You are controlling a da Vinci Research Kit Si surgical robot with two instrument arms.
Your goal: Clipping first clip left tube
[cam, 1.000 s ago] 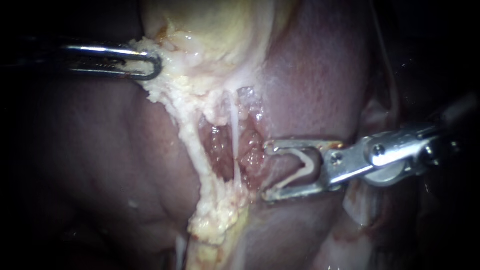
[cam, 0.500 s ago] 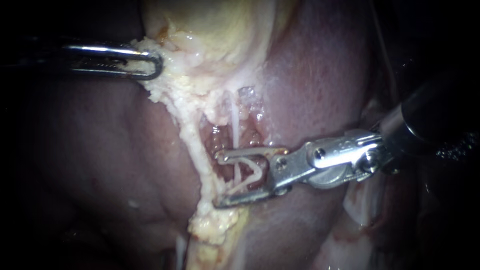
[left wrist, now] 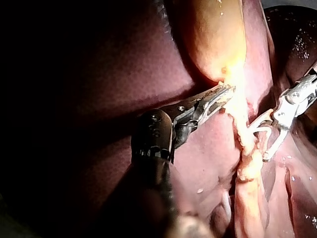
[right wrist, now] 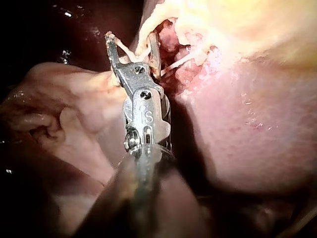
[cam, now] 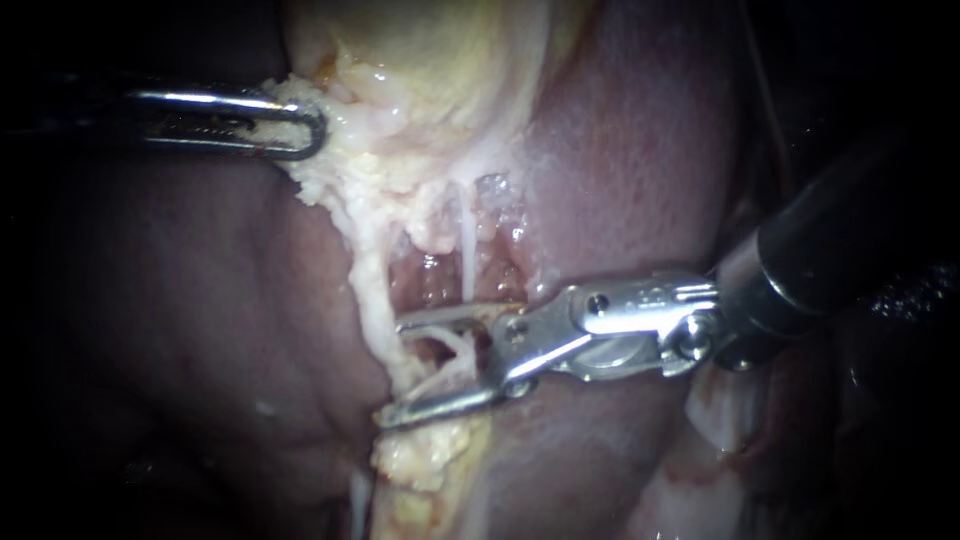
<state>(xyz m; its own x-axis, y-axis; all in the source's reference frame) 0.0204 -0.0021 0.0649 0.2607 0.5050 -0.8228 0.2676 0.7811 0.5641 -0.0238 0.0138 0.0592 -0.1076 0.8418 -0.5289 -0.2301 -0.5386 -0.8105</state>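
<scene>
My left instrument (cam: 300,125) comes in at the upper left, its jaws shut on the pale fatty edge of the gallbladder (cam: 430,50); it is also in the left wrist view (left wrist: 225,91). The left tube (cam: 372,290) is a thick pale strand running down from that edge. A thin white right tube (cam: 466,250) crosses the red opening beside it. My right instrument (cam: 395,372) reaches in from the right. Its jaws stand wide apart and hold a white V-shaped clip (cam: 455,350). The jaw tips straddle the left tube, as both wrist views (left wrist: 260,144) (right wrist: 131,39) show.
Dark red liver (cam: 640,150) lies on both sides of the opening. Lumpy yellow fat (cam: 430,460) hangs under the lower jaw. Pale folded tissue (cam: 720,420) sits under the right instrument's shaft.
My right instrument has slid left across the opening, past the thin right tube, until its jaw tips reach the left tube. Its jaws stay wide apart. My left instrument has not moved.
</scene>
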